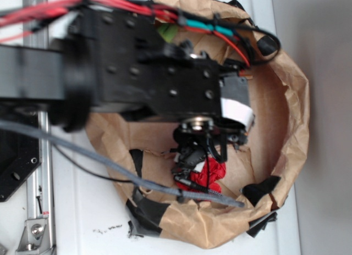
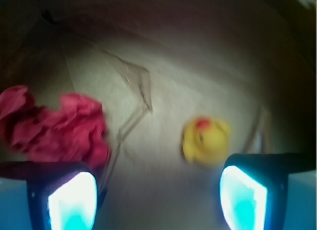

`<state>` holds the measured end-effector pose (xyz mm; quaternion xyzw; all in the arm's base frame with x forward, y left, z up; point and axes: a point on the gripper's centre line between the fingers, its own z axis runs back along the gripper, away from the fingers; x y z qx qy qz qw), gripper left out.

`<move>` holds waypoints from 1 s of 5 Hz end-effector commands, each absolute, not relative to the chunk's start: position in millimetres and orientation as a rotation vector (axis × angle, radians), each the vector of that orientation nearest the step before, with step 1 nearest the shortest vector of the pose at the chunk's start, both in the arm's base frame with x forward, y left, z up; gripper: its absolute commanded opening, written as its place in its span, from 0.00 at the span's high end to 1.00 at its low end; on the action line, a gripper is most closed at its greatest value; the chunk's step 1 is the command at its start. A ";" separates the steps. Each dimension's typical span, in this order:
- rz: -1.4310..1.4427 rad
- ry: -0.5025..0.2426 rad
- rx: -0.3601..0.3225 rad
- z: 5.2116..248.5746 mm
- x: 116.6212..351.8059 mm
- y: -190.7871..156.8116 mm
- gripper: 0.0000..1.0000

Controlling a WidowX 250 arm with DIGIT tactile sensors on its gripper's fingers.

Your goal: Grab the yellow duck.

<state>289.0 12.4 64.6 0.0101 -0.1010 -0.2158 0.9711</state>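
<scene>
The yellow duck with a red-orange beak lies on the brown paper floor in the wrist view, just ahead of the right finger. My gripper is open and empty, with a wide gap between its fingers. The duck sits above the gap, off to the right, apart from both fingers. In the exterior view the gripper hangs inside the brown paper bowl, and the arm hides the duck.
A crumpled red cloth lies by the left finger; it also shows in the exterior view. A green plush toy peeks out behind the arm. The paper wall rings the floor. A grey cable crosses the front.
</scene>
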 end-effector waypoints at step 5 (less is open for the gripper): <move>-0.451 -0.166 0.026 34.1 307.3 75.8 0.00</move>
